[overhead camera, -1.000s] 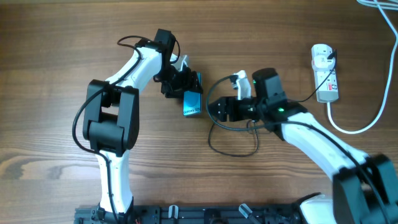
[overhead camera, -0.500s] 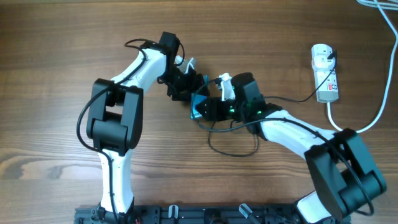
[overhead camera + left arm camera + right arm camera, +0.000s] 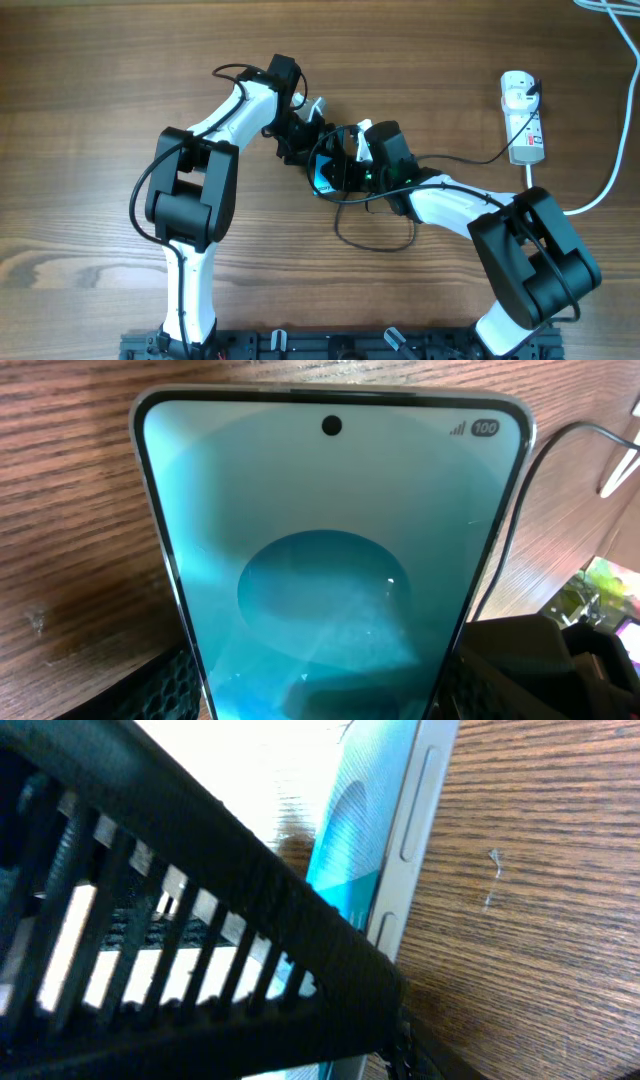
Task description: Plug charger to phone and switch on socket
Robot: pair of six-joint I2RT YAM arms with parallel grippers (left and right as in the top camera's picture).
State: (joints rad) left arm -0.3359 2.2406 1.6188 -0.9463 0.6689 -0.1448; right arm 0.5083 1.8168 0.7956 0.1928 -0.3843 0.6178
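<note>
The phone shows its turquoise screen at the table's middle. My left gripper is shut on its sides. In the left wrist view the phone fills the frame, with a black pad against each long edge. My right gripper is pressed close to the phone from the right, and its jaw state does not show. In the right wrist view a ribbed black finger crosses in front of the phone's side edge. The charger loops on the table below the right gripper; its plug is hidden. The socket lies at the far right.
The socket's white lead curves along the right edge of the table. Another stretch of black cable runs past the phone's right side in the left wrist view. The wooden table lies bare on the left.
My left gripper has carried the phone to the right. My right gripper has moved left from near the cable loop until it sits against the phone.
</note>
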